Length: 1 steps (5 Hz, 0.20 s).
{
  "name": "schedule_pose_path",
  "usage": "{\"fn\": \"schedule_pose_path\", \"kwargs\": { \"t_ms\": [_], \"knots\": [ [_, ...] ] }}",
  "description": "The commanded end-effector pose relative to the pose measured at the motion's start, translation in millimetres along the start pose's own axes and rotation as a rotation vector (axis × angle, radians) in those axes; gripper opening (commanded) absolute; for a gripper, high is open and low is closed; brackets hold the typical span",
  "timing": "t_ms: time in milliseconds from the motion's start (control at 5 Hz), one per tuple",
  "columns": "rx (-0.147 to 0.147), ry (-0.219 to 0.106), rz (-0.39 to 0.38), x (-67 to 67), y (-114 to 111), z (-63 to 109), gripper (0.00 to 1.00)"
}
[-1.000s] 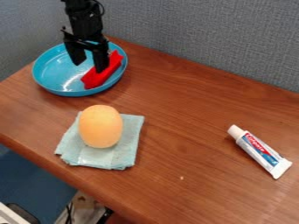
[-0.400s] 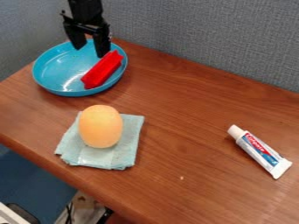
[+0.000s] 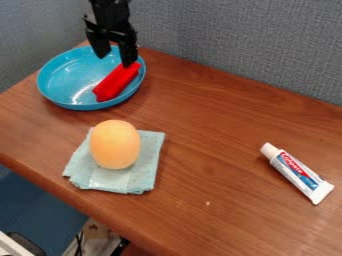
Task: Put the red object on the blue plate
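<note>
The red object (image 3: 118, 81) is a bright red block lying slanted inside the blue plate (image 3: 60, 85), its upper end leaning on the plate's right rim. My black gripper (image 3: 115, 47) hangs pointing down just above the block's upper end, at the plate's far right edge. Its jaws stand open with nothing between them, clear of the block.
An orange egg-shaped object (image 3: 114, 143) sits on a pale blue-green folded cloth (image 3: 123, 167) near the table's front. A white toothpaste tube (image 3: 295, 171) lies at the right. A grey wall runs behind the table's back edge.
The gripper has let go of the red block, lifted off it and drifted up and to the right. The block stays in the plate.
</note>
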<state>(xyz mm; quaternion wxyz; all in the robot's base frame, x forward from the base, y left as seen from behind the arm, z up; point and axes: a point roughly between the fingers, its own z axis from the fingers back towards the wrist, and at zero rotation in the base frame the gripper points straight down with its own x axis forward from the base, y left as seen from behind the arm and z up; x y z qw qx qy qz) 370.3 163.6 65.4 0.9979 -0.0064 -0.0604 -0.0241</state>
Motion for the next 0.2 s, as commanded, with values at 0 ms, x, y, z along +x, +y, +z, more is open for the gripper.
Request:
{"fn": "schedule_pose_path", "kwargs": {
  "t_ms": [0],
  "knots": [
    [0.028,-0.059,-0.013,15.9,-0.4,14.2,1.0]
  ]
}}
